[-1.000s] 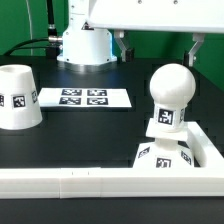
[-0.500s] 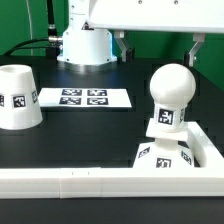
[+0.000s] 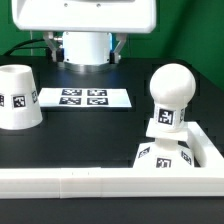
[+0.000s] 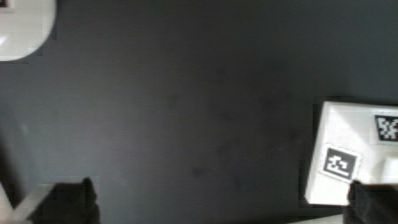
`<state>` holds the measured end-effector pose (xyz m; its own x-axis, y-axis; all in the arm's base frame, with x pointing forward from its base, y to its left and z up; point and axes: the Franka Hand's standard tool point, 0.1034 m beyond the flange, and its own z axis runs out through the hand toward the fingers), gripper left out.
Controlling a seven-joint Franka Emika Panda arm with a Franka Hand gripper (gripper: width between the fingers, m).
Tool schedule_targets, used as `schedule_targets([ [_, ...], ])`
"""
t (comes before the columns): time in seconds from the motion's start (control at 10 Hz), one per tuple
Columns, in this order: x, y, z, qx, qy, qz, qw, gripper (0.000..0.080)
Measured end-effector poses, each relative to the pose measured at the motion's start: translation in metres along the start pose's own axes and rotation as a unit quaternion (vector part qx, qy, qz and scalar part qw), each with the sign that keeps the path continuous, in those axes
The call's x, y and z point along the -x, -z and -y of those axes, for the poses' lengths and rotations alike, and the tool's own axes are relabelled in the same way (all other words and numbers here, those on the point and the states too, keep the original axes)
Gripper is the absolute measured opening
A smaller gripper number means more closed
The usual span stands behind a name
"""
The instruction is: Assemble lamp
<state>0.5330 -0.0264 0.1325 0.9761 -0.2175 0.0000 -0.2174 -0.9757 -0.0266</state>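
Note:
The white bulb (image 3: 168, 95) stands upright on the blocky base (image 3: 164, 155) at the exterior view's right, near the front. The tapered shade (image 3: 18, 97) stands mouth down at the left. My gripper (image 3: 84, 48) hangs high over the back of the table, left of the bulb and well clear of all three parts. In the wrist view the gripper (image 4: 224, 205) is open wide, with mostly dark table between its fingertips (image 4: 71, 205). A white tagged block (image 4: 361, 145), apparently the base, shows at one edge, and a white part (image 4: 18, 30) that I cannot identify shows in a corner.
The marker board (image 3: 85, 98) lies flat at the back centre, in front of the arm's white pedestal (image 3: 85, 42). A long white rail (image 3: 80, 181) runs along the front edge and turns up the right side beside the base. The table is black.
My gripper has swung toward the exterior view's left, from above the bulb's side to over the back centre. The lamp parts have not moved.

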Motion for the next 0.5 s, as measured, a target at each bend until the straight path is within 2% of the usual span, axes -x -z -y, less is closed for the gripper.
schedule_targets([
  [0.3,0.001,-0.001,0.001,0.000,0.003,0.001,1.000,0.0699],
  [0.4,0.005,-0.001,-0.004,0.000,0.027,0.002,1.000,0.0699],
  [0.5,0.023,0.001,-0.022,-0.006,0.051,0.009,0.999,0.0699],
])
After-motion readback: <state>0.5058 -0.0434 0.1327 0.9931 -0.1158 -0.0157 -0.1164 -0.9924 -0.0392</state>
